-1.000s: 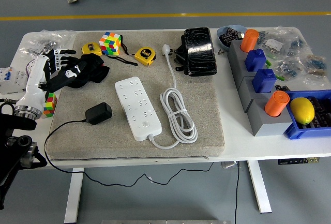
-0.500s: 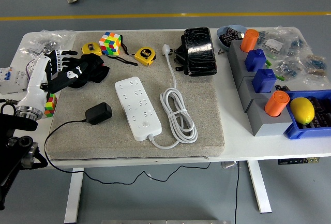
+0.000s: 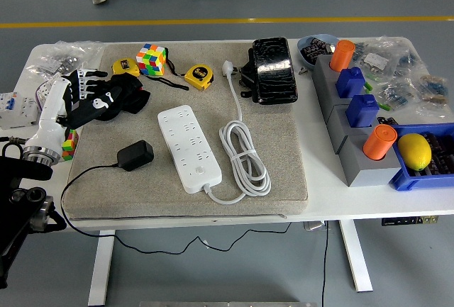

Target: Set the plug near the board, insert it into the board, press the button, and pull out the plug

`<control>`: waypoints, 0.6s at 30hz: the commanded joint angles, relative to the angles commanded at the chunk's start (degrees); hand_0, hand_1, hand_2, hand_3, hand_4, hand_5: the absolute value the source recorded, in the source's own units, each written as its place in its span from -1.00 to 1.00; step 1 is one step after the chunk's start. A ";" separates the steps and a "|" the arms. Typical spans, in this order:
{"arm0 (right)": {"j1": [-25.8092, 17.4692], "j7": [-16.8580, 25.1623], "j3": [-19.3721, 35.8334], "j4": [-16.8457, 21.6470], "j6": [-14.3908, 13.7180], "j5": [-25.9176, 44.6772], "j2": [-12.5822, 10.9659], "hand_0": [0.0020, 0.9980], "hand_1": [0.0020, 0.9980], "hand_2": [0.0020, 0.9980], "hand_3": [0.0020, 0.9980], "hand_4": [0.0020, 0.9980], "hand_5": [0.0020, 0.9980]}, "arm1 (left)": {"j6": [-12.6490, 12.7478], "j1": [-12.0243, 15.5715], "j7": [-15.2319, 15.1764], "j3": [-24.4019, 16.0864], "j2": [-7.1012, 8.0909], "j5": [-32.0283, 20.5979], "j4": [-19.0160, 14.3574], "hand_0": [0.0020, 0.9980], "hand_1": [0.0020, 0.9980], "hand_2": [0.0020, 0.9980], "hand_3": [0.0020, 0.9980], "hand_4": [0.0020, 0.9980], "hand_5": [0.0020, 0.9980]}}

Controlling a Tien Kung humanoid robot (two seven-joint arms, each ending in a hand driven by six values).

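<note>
A black plug adapter (image 3: 135, 155) lies on the grey mat (image 3: 284, 144) near its left edge, and its black cable trails off the front of the table. Just to its right lies the white power board (image 3: 189, 147), with its button (image 3: 201, 171) near the close end. The board's white cord (image 3: 245, 158) is coiled beside it and ends in a white plug (image 3: 228, 68) at the far edge. My left hand (image 3: 96, 98), black with a white forearm, hovers over the mat's far left corner with fingers spread, holding nothing, well behind the adapter. The right arm does not show.
Behind the board are a Rubik's cube (image 3: 152, 59), two yellow tape measures (image 3: 198, 76) and a black pouch (image 3: 272, 69). Grey blocks (image 3: 355, 144) with orange and blue pieces, a blue bin (image 3: 418, 172) holding a lemon, and bags of parts fill the right side. A second cube (image 3: 69, 142) sits under my forearm.
My left hand has edged slightly over the mat's far left corner. The adapter, board and cord have not moved.
</note>
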 joint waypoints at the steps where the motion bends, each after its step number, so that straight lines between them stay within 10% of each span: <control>1: 0.00 -0.01 -0.03 0.00 0.02 0.03 0.02 -0.01 0.20 0.14 0.03 0.71 -0.21 | 0.00 0.03 0.00 0.01 0.01 0.03 -0.01 0.02 0.19 0.15 0.21 0.79 -0.28; 18: 0.04 0.03 -0.20 0.00 0.05 0.14 0.01 -0.01 0.20 0.13 0.02 0.71 -0.21 | 0.02 -0.05 0.04 -0.04 -0.02 0.04 -0.03 0.02 0.20 0.16 0.21 0.79 -0.28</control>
